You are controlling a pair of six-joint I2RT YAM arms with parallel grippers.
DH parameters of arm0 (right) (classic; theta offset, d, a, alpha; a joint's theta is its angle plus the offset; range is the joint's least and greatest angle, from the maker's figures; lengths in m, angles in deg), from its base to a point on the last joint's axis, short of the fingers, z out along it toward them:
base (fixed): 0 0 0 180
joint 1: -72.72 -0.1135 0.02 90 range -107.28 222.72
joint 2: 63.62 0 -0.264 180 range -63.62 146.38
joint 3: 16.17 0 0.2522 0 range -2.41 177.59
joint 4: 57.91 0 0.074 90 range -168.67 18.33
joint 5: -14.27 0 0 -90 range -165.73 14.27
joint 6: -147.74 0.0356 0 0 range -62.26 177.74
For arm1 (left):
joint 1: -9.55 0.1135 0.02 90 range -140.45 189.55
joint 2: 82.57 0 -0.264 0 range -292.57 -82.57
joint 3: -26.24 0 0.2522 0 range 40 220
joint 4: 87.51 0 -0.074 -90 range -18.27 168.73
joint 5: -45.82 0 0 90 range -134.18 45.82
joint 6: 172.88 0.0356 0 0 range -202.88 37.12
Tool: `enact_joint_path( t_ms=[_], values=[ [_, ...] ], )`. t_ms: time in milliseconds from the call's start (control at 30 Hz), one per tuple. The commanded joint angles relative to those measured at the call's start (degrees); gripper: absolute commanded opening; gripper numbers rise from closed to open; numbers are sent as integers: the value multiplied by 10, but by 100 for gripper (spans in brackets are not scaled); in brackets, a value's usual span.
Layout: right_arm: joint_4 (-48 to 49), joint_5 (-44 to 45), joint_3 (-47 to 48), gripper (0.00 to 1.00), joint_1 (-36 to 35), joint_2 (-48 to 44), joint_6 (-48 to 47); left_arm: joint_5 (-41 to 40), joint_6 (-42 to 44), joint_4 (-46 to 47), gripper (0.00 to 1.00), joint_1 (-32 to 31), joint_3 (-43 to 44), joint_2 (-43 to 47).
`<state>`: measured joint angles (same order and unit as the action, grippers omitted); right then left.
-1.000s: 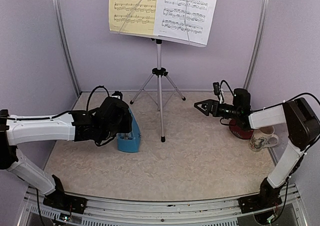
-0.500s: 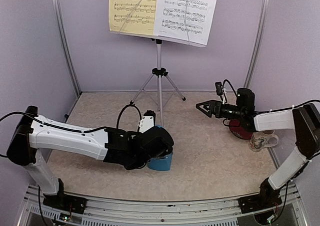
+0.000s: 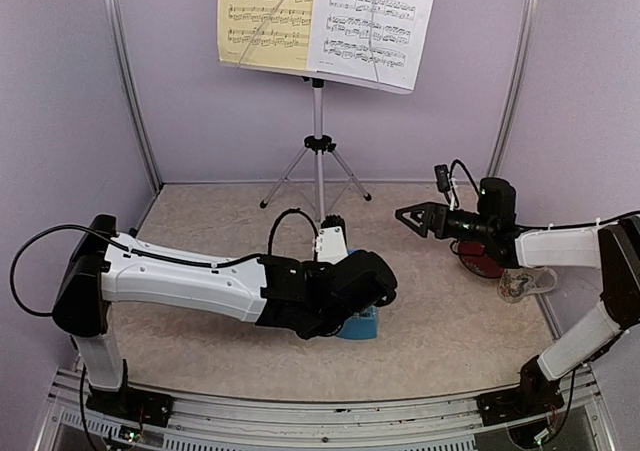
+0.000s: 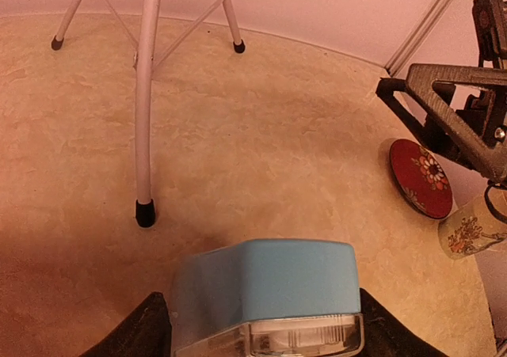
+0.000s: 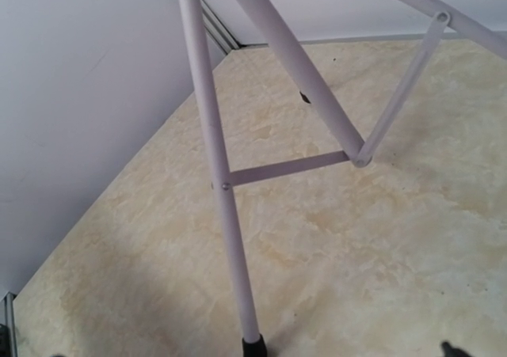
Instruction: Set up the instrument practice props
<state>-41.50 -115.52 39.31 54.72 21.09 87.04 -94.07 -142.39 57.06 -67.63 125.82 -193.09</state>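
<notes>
The silver tripod music stand (image 3: 318,143) stands at the back middle. Its desk carries a yellow sheet (image 3: 265,16) and a white sheet (image 3: 375,21) of music. My left gripper (image 3: 358,309) is partly open around the blue metronome (image 3: 362,328), low over the floor in front of the stand. In the left wrist view the metronome (image 4: 265,282) sits between my dark fingers (image 4: 139,329). My right gripper (image 3: 408,214) is open and empty, hovering right of the stand. The right wrist view shows only the stand's legs (image 5: 226,191).
A dark red round disc (image 3: 487,261) and a white patterned mug (image 3: 520,283) sit at the right, under my right arm. Both also show in the left wrist view, the disc (image 4: 420,176) and the mug (image 4: 467,232). Walls enclose three sides.
My left arm has carried the blue metronome from left of the stand rightward to in front of it. My right gripper has drifted slightly right, still open.
</notes>
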Motion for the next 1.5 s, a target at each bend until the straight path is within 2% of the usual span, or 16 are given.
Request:
enact_joint_path(
  t_ms=[0,167,233,267,300,367,500,567,667,767,900,1000,1067,1300,1467],
  values=[
    [-18,10,-6,100,-7,-23,-9,-1,37,61,77,1,18,5],
    [-53,21,-3,100,-7,-39,-18,45,110,133,89,2,8,4],
    [-73,36,-2,100,-7,-53,-14,75,149,215,98,2,-32,28],
    [-86,51,-1,100,-7,-61,-8,99,177,248,99,3,-62,45],
    [-105,70,1,100,-8,-68,1,134,204,322,99,6,-97,64],
    [-135,108,4,100,-13,-82,17,230,238,415,99,21,-164,99],
    [-164,172,4,100,-41,-121,32,366,252,551,99,80,-308,188],
    [-174,194,2,100,-54,-143,44,385,272,596,99,112,-385,243],
    [-182,202,-2,100,-72,-165,67,360,306,558,98,139,-449,297],
    [-202,198,2,100,-88,-171,75,355,308,521,88,169,-493,304],
    [-210,200,-9,100,-118,-186,93,387,311,560,64,189,-546,267],
    [-224,221,-12,100,-148,-195,101,403,322,585,54,183,-539,206],
    [-242,240,-7,100,-166,-200,101,399,335,593,42,174,-523,162],
    [-285,270,3,100,-196,-206,94,393,379,579,28,145,-427,35],
    [-302,257,13,100,-204,-198,70,453,420,572,26,132,-392,3]
  ],
)
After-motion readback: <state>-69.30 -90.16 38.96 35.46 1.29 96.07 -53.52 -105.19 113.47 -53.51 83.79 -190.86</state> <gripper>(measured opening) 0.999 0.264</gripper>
